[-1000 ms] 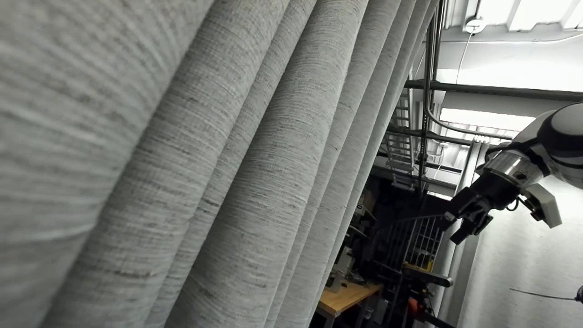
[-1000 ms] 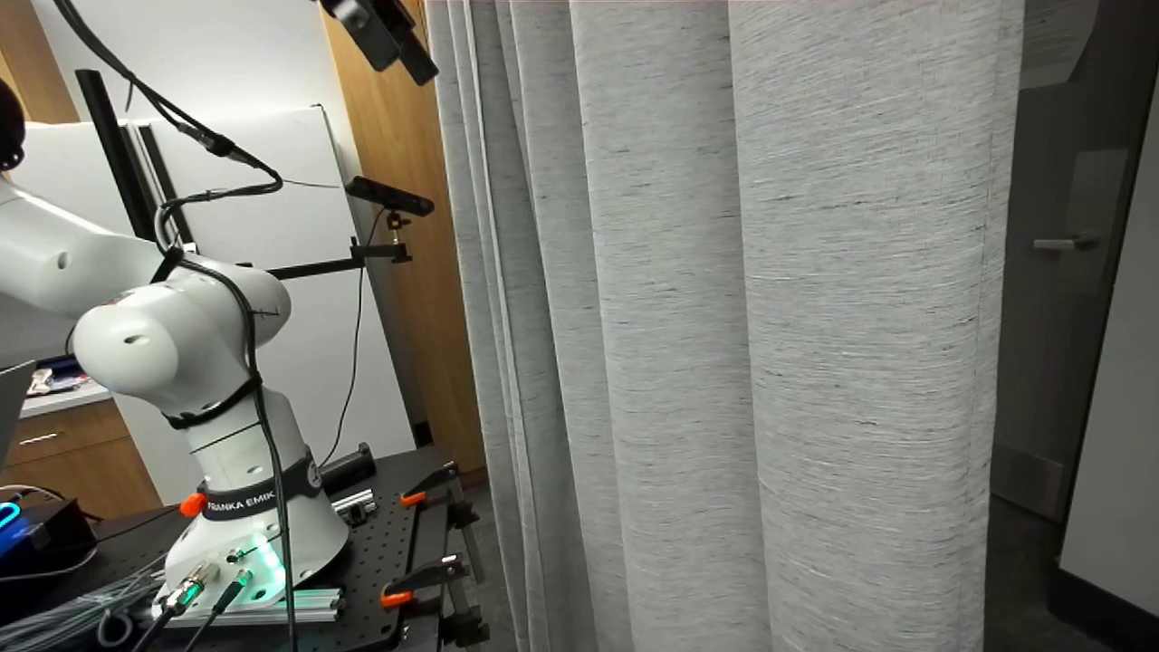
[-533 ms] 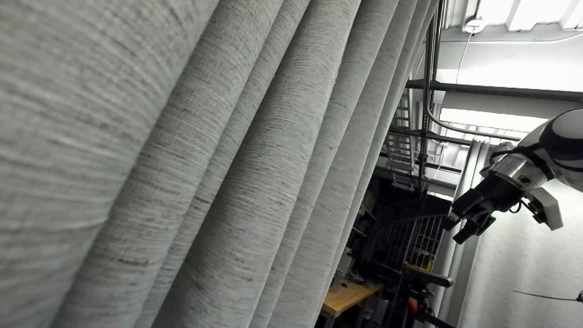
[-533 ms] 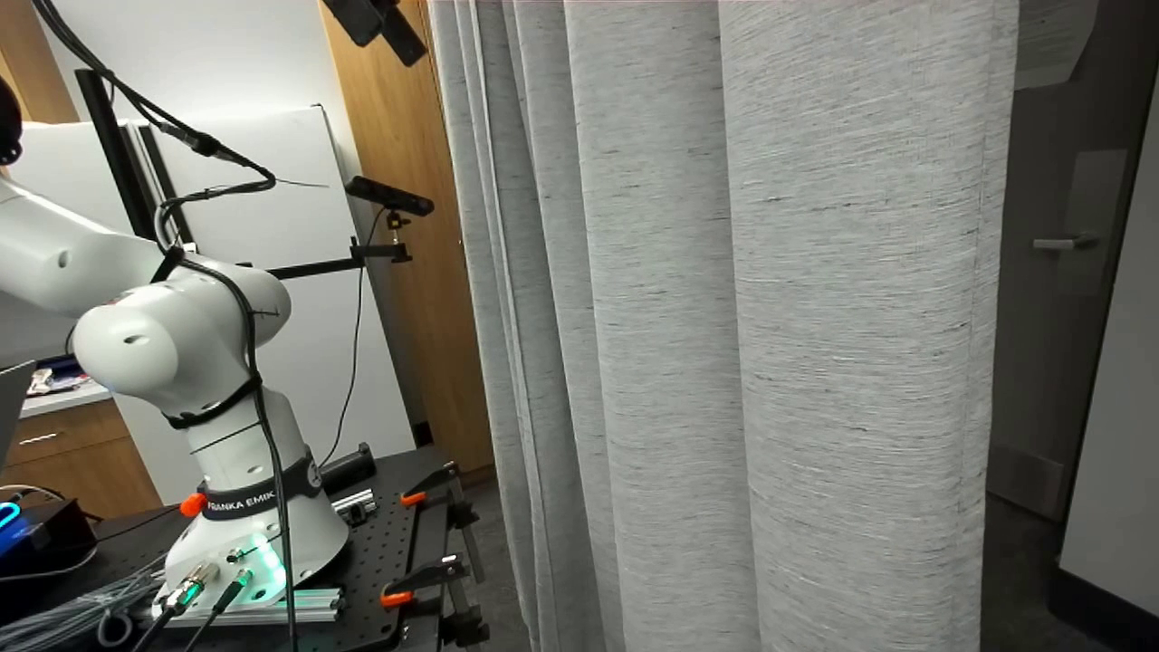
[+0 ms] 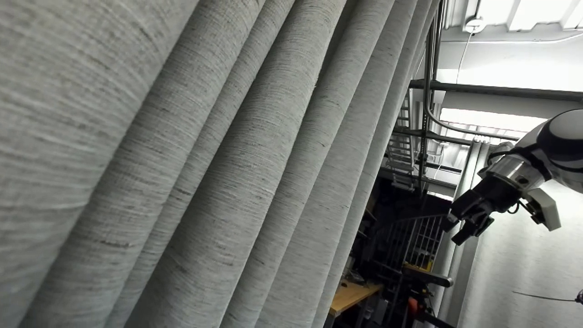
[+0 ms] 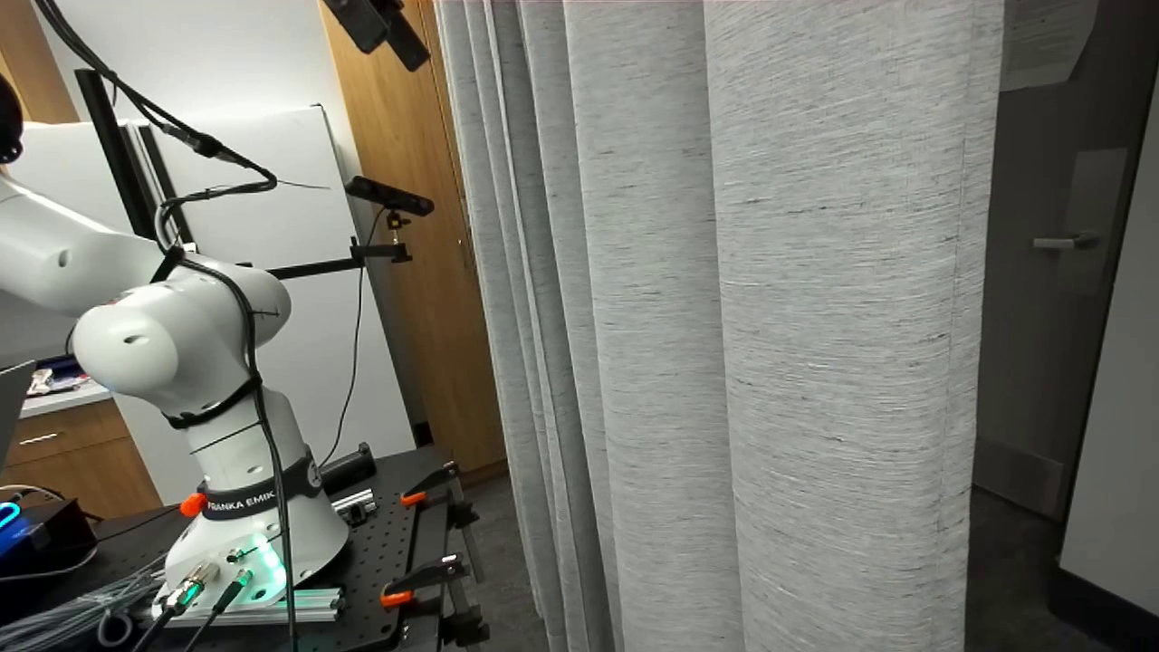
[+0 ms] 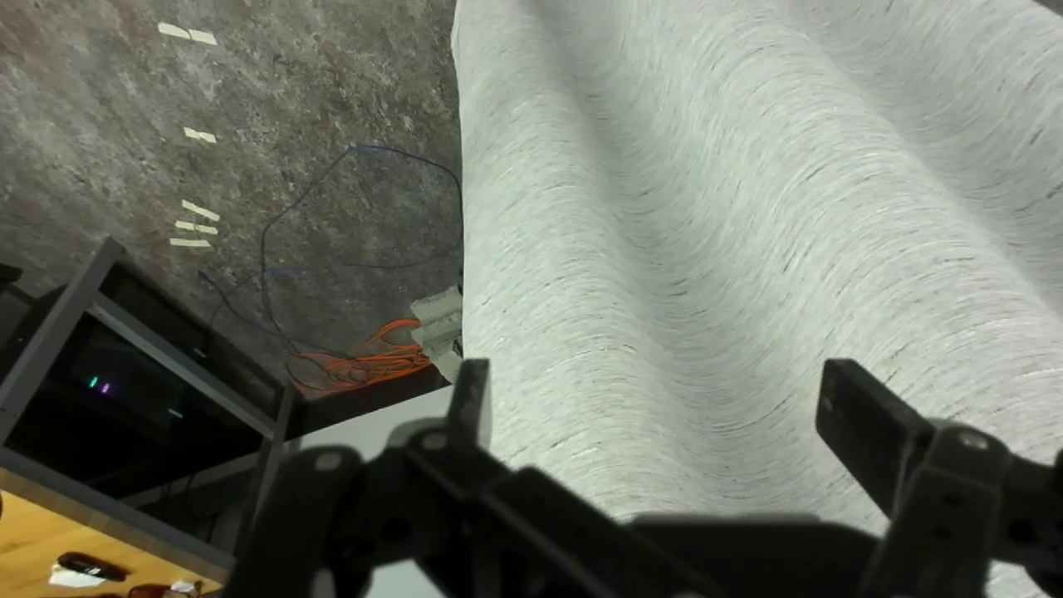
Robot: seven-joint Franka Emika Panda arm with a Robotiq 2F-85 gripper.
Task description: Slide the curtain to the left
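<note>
- Curtain (image 6: 842, 317), 1: light-grey heathered cloth, hanging in long, deep folds. In an exterior view it stands to the right of the arm (image 6: 172, 344), well apart from it there, its straight right edge beside a dark door (image 6: 1041, 362) with a lever handle (image 6: 1061, 243). In the wrist view it fills the middle and the right.
- Gripper (image 7: 660, 407), 1: black. Its 2 fingers (image 7: 864, 423) stand well apart in the wrist view, curtain cloth showing across the gap; whether either finger touches the cloth cannot be told.
- Arm, 1: white, Franka Emika lettering low down, standing on a black perforated surface (image 6: 376, 548).
- Clamps (image 6: 430, 575), 2: black and orange, along the edge of the surface nearer the curtain.
- Camera (image 6: 394, 196), 1: black, slim, seen between the arm and the curtain, in front of a tall wooden panel (image 6: 435, 317).
- Desk (image 5: 355, 296), 1: wooden top, partly hidden by the slanting curtain in an exterior view.
- Railing (image 5: 421, 241), 1: thin metal bars, in the background of an exterior view.
- Floor (image 7: 357, 83): mottled grey, bearing short pale tape strips (image 7: 197, 226) and a loose bundle of orange cable (image 7: 386, 364) near the curtain's edge.
</note>
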